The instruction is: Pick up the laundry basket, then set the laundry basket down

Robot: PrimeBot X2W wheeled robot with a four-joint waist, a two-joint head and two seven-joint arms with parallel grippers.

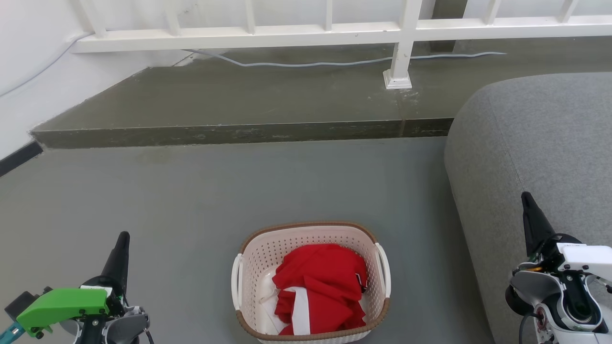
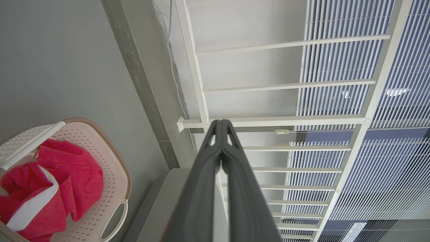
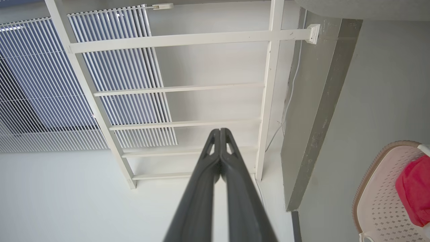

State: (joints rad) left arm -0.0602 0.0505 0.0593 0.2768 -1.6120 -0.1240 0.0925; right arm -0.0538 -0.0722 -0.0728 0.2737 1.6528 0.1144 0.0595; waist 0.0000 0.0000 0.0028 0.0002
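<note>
1. The basket stands upright on the floor, near the robot. It is between the two claws and apart from both. The sofa is just to its right.
2. The left claw and the right claw are both pressed together and hold nothing. In each wrist view the two fingers meet along their length.
3. This scene fits two stages: a basket that waits to be lifted, or one that is set down again. The pictures do not settle which.
4. Possible trouble, in my judgement:
   - The handles are thin loops, so a claw that comes a little off may push the basket away instead of catching it.
   - If the two arms rise unevenly, the basket may tilt and the red cloth may slide out, since it is heaped close to the rim.
   - The right arm has little room, so it may rub against the sofa.
5. Count: one basket, two handles (left, right), two claws, one sofa. There is one red cloth with white bands. Something white lies under it, and I cannot tell if it is a separate piece.
</note>
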